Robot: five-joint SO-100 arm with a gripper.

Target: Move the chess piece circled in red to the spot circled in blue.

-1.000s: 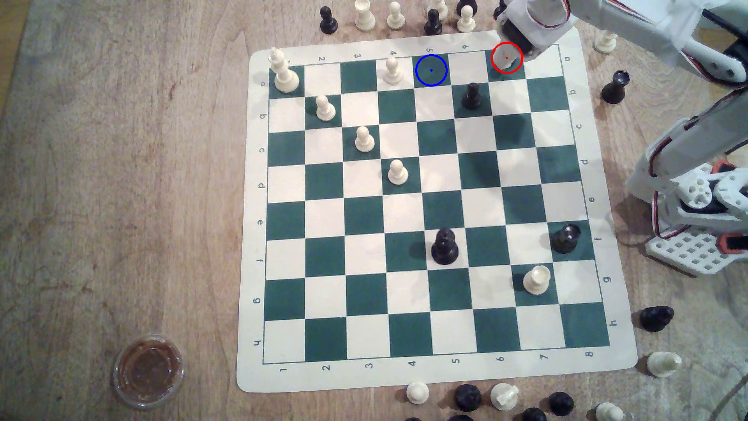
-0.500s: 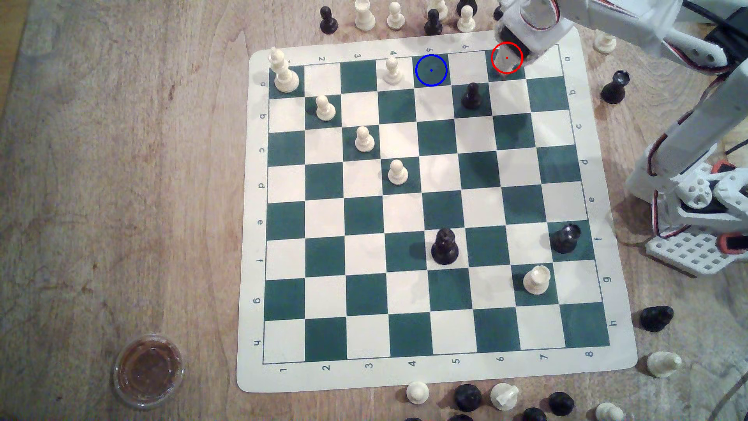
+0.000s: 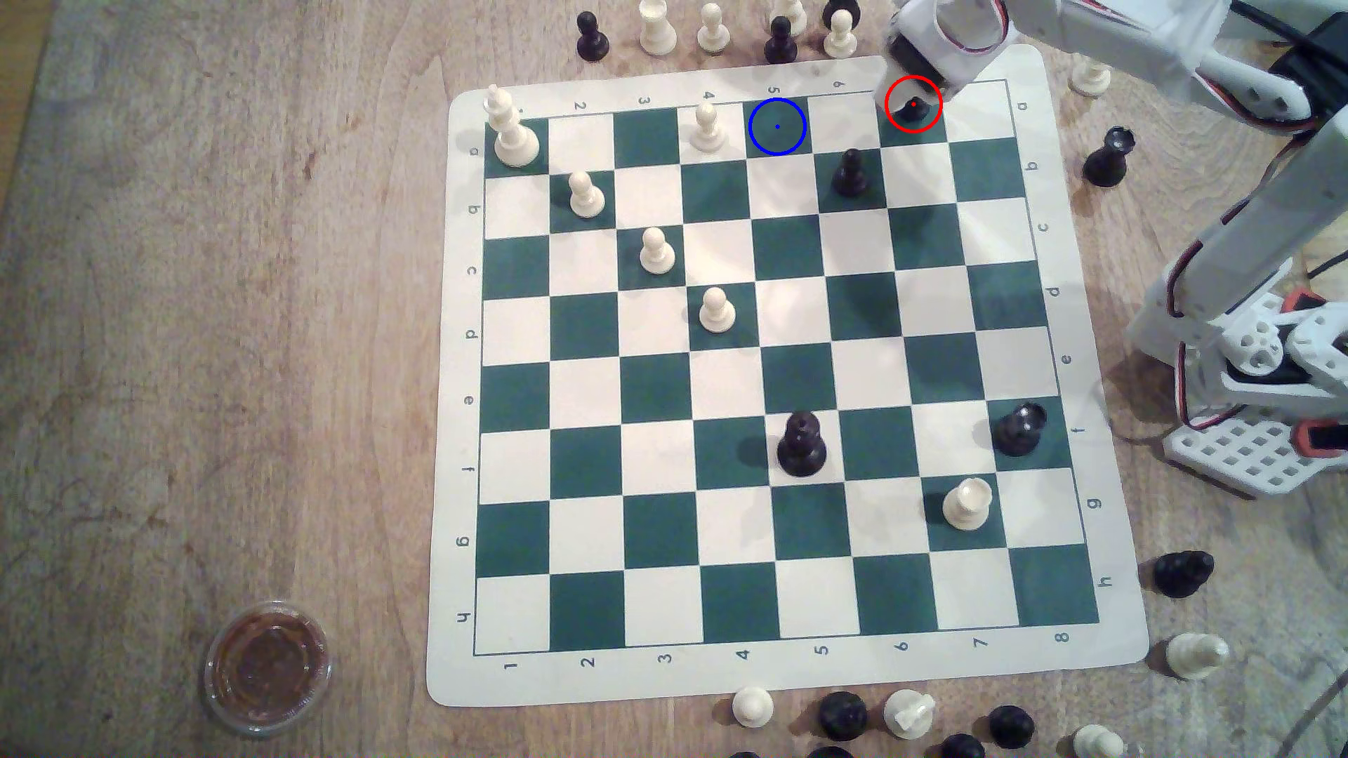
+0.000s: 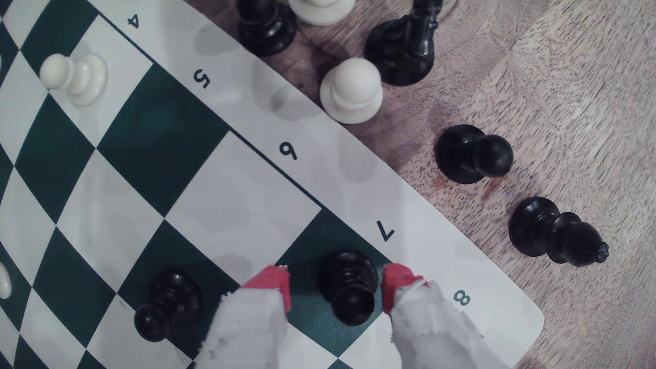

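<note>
Jaws of the gripper (image 4: pixel 335 284) stand spread, red tips flanking the black piece (image 4: pixel 348 287) without visible contact. That piece stands upright on the red-ringed green square (image 3: pixel 930 125) in the board's far row, two squares to the exterior view's right of the blue-ringed square (image 3: pixel 777 126). Half a second earlier a white jaw hid it; it now shows.

the white so-100 arm reaches across; its cloth-wrapped, red-tipped gripper (image 4: pixel 335 284) points downward, fingers (image 4: pixel 271 284) spread apart.
</note>
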